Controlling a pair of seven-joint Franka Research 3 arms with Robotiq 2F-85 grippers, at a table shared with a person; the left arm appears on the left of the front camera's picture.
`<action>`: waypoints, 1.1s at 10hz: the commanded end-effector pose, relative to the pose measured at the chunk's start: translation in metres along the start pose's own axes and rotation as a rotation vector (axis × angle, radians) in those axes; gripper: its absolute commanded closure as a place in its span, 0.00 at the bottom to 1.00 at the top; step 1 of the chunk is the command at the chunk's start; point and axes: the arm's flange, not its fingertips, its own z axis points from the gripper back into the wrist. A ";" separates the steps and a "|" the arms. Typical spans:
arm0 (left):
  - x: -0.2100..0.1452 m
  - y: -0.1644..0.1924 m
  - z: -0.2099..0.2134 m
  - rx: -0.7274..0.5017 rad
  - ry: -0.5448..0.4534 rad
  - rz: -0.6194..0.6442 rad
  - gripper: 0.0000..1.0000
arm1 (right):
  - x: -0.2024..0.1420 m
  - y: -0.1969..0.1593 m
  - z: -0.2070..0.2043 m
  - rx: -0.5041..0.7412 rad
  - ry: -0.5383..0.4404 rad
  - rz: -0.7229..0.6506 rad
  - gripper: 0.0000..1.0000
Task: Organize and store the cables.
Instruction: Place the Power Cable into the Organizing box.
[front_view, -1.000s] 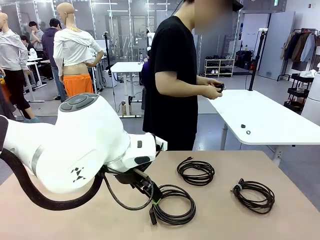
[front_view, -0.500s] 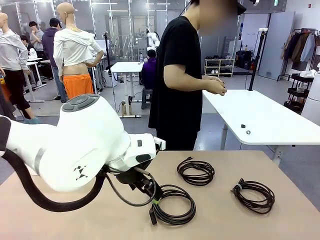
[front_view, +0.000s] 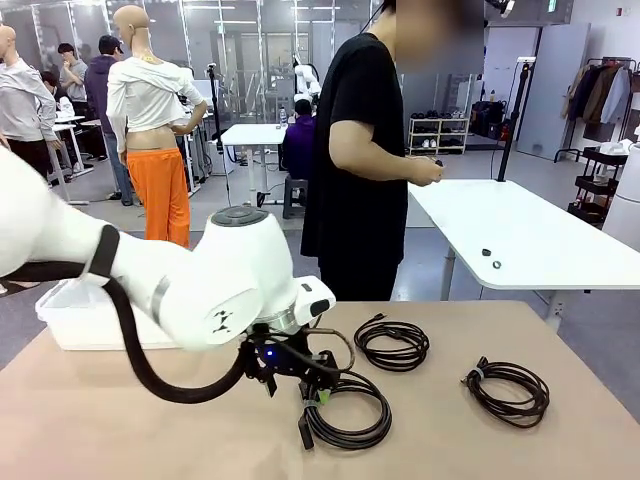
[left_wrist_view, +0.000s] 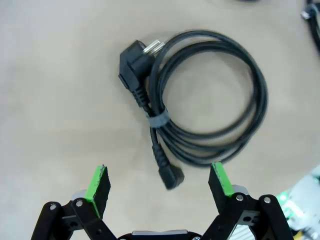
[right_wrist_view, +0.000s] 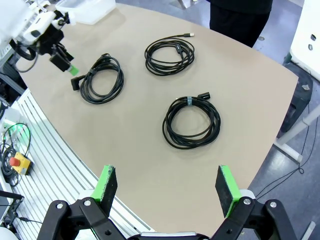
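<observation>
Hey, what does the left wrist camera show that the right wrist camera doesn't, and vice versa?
Left wrist view: the metal plug pins and grey tie on the thick black coiled power cable, close up. Right wrist view: a far thin black cable coil, a nearer black coil, a white plastic bin and the open right gripper. Both: that power cable by the open left gripper, on the tan table.

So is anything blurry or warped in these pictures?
Left wrist view: cable slightly soft, its lower plug smeared; fingers crisp. Right wrist view: table edge bows from the wide lens. Front view: sharp except for the standing person's blurred face, evenly lit.
</observation>
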 end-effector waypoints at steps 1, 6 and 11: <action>0.027 -0.016 -0.020 0.005 0.063 0.123 0.00 | -0.001 -0.001 0.001 0.012 -0.008 0.016 0.00; 0.049 -0.012 -0.060 0.046 0.102 0.274 0.00 | -0.001 -0.001 0.001 0.012 -0.008 0.016 0.00; 0.041 -0.014 -0.063 0.096 0.115 0.331 1.00 | -0.001 -0.001 0.001 0.012 -0.008 0.016 0.00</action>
